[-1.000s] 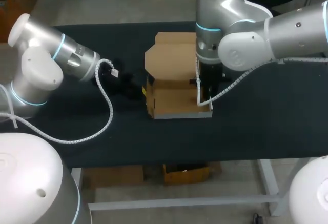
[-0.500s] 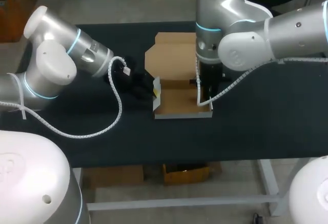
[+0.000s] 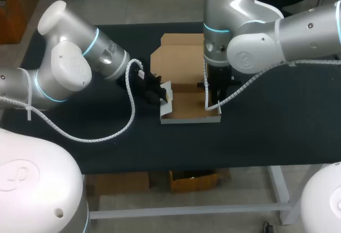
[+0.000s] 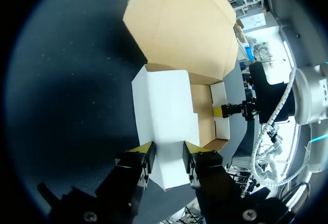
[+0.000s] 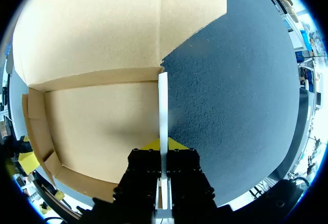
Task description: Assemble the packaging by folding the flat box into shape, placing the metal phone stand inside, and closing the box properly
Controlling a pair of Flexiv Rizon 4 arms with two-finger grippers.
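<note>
Colours on record
Box [image 3: 186,105] brown inside, white outside; table [image 3: 266,131] plain black; left arm [image 3: 64,73], right arm [image 3: 256,35] silver-grey, pale-blue rings; left gripper [image 4: 166,149], right gripper [image 5: 163,143] black, yellow-tipped.

The brown corrugated-cardboard box [image 3: 189,105], white on its outer faces, sits half-folded on the black worktop [image 3: 266,126] as an open, shallow tray. Its wide lid panel [image 3: 178,57] stands tilted back behind the tray. The left side wall [image 4: 164,116] is tilted, its white face showing. The right wall [image 5: 163,116] stands upright.

L hand [image 3: 153,91] moved in to box [image 3: 187,106], L flap [image 3: 167,91] pushed up, inward
</note>
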